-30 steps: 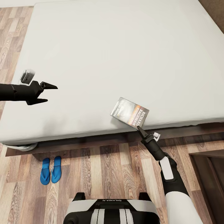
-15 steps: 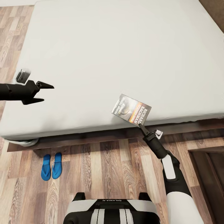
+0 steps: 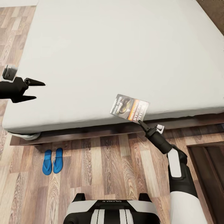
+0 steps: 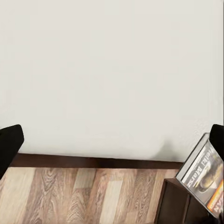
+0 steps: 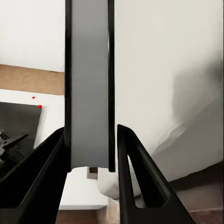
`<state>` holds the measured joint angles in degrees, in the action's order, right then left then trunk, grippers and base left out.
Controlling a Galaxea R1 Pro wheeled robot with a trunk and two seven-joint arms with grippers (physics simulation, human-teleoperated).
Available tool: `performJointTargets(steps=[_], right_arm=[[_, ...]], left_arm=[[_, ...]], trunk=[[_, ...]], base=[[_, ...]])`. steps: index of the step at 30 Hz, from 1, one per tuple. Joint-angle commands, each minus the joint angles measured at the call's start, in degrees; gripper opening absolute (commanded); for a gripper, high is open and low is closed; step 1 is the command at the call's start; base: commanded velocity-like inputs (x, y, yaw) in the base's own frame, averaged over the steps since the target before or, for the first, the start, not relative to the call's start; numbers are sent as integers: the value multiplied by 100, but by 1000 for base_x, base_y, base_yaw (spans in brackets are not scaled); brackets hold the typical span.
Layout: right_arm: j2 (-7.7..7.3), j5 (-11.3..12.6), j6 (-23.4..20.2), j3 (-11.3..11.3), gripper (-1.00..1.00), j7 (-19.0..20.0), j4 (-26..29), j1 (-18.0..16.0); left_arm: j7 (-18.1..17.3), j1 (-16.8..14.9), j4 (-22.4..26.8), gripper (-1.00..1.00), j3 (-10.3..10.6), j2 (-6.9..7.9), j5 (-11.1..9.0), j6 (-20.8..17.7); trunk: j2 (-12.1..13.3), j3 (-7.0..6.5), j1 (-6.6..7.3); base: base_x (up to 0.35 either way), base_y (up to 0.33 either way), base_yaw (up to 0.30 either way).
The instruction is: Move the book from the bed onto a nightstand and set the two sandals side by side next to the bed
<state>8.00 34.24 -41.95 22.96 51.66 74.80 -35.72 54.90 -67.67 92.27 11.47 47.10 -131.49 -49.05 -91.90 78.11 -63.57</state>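
Note:
The book (image 3: 129, 109), dark with an orange band, hangs tilted just over the front edge of the bed (image 3: 118, 46). My right gripper (image 3: 140, 123) is shut on its lower corner. In the right wrist view its grey edge (image 5: 88, 84) runs between the fingers (image 5: 44, 177). My left gripper (image 3: 31, 90) is open and holds nothing, out over the mattress's left side. From the left wrist view the book (image 4: 205, 175) shows at the lower right edge. Both blue sandals (image 3: 52, 161) lie side by side on the floor by the bed's front left corner.
A dark brown nightstand (image 3: 207, 168) stands on the wood floor at the right, close to my right arm. The dark bed frame (image 3: 93, 134) runs along the mattress's front edge. Bare plank floor (image 3: 102, 174) lies between the sandals and the nightstand.
The head view has shifted, so more of the nightstand shows. My left gripper has drawn back to the left. The book has turned a little in the right gripper.

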Motion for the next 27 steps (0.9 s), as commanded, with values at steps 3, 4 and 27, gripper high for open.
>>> performJointTargets(steps=[3, 4, 27], right_arm=[[15, -44, -302, -73, -100, -351, 230, -3], [13, -54, -340, -122, -100, -400, 270, -2], [17, -82, -553, -1402, -100, -587, 1496, 380]], left_arm=[[-530, 118, 1, 100, -100, 602, -189, -73], [-704, 180, 1, 100, -123, 777, -208, -97], [-2637, 2990, 1, 100, -261, 1955, 443, 146]], trunk=[[-2, -23, 0], [-2, -32, 0], [-2, -243, 0]], base=[[-8, 0, 0], [-5, 0, 0], [0, 0, 0]])
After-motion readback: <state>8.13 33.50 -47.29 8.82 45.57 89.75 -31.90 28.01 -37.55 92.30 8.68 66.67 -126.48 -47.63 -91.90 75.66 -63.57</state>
